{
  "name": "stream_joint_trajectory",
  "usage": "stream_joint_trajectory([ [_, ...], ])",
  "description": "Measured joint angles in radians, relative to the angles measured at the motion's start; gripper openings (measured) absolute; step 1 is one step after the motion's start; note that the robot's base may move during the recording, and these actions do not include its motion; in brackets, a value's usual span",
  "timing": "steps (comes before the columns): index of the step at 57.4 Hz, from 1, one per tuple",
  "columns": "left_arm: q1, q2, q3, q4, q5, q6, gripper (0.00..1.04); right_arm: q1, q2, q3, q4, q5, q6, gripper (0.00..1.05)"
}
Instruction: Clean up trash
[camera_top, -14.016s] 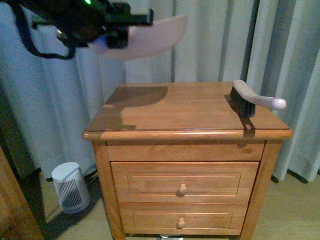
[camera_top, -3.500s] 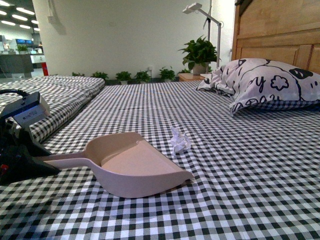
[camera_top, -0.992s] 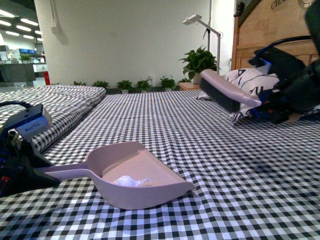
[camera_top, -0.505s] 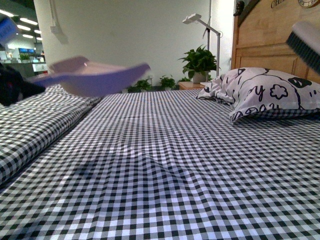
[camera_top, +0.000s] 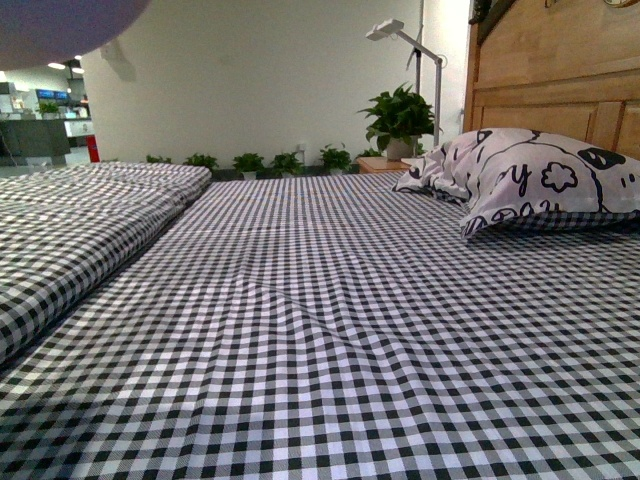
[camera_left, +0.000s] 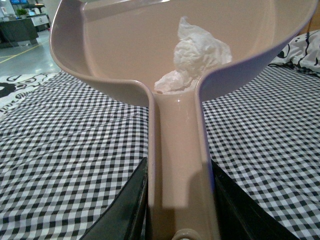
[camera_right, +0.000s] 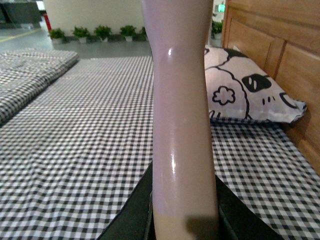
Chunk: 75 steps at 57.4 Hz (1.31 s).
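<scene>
dustpan (camera_left: 165, 60) lifted, mostly cropped, trash (camera_left: 197, 57) inside

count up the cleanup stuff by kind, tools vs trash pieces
dustpan: 1, handle in the left claw
brush: 1, handle in the right claw
trash: 1 crumpled scrap, inside the dustpan
total: 3

You won't find a brand, label or number to read on anything here. The nearest thing to lettering is the pillow (camera_top: 545, 175), whose black doodle print includes a shape like a "y" (more drawing than word). The bits of a plaque at the headboard's (camera_top: 560, 65) top edge are cut off and unreadable.
</scene>
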Motion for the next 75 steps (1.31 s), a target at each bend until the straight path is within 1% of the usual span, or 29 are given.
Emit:
stream_joint_trajectory([
  [12, -0.066, -0.248, -0.153, -0.066, -0.053, -0.027, 0.29, -0.077, -0.206, -0.08, -0.039, -0.084, 0.067, 0.19],
  [18, -0.07, -0.346, -0.208, -0.091, -0.057, -0.031, 0.29, -0.113, -0.283, -0.107, -0.06, -0.131, 0.098, 0.19],
  [25, -0.067, -0.438, -0.266, -0.121, -0.091, -0.041, 0.29, -0.15, -0.36, -0.134, -0.081, -0.188, 0.126, 0.19],
  [30, -0.067, -0.467, -0.291, -0.13, -0.1, -0.045, 0.29, -0.163, -0.38, -0.143, -0.093, -0.196, 0.128, 0.19],
  [38, -0.067, -0.471, -0.296, -0.136, -0.09, -0.052, 0.29, -0.172, -0.384, -0.14, -0.142, -0.181, 0.13, 0.19],
  [75, -0.067, -0.473, -0.296, -0.136, -0.087, -0.06, 0.29, -0.172, -0.373, -0.14, -0.145, -0.181, 0.13, 0.19],
])
